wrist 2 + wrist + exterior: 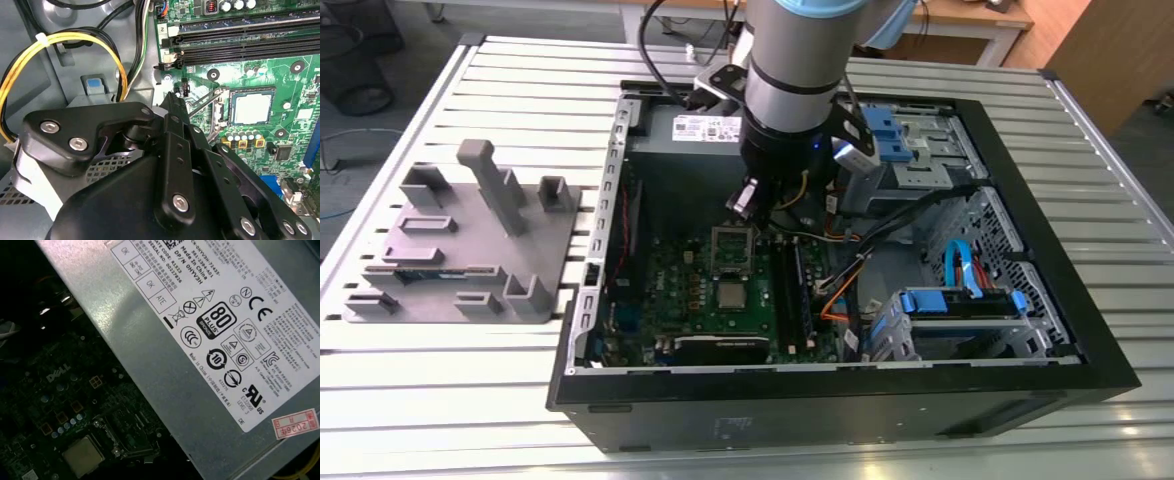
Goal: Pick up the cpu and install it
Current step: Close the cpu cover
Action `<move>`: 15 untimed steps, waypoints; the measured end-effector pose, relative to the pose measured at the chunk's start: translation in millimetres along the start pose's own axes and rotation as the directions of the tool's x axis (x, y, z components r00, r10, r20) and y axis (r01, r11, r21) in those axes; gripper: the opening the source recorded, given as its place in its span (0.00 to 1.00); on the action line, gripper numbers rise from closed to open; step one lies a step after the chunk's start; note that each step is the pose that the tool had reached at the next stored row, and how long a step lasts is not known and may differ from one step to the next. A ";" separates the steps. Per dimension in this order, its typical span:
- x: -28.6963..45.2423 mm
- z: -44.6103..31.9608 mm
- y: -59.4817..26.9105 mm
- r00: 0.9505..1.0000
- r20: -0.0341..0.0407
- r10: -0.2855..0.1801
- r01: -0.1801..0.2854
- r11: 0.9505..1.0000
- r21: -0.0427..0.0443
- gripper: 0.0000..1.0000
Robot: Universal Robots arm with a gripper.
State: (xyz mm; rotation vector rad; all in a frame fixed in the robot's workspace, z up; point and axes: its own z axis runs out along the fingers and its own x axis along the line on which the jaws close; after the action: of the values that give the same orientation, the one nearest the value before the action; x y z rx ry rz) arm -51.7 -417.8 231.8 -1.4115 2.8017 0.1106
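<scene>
The cpu [734, 295] is a small silver square lying flat in its socket on the green motherboard [680, 290] inside the open computer case. In both wrist views the cpu [252, 108] [82, 455] sits square in the socket. A hollow metal frame [734, 240] stands hinged up just behind the socket. My gripper [747, 203] hangs from the arm above that frame, near the power supply and apart from the cpu. In the second wrist view the gripper [174, 99] is a black linkage pointing toward the socket's lever [207, 100].
A grey power supply [200, 340] fills the case's far end. Memory slots [240, 45] run beside the socket. Yellow cables [75, 37] loop by the case wall. Blue drive cages [961, 300] sit at the exterior view's right. A grey fixture block [454, 240] stands on the slatted table [454, 400].
</scene>
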 end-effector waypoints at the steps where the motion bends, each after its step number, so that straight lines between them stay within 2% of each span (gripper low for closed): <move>1: 0.0 -0.4 0.1 1.000 0.000 -0.005 0.005 1.000 0.000 0.11; 15: 0.3 -6.2 0.3 0.998 -0.003 -0.062 0.062 0.998 -0.002 0.11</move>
State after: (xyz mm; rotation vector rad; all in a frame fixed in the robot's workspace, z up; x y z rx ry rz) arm -52.0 -418.2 238.0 -1.4989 2.7578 0.1106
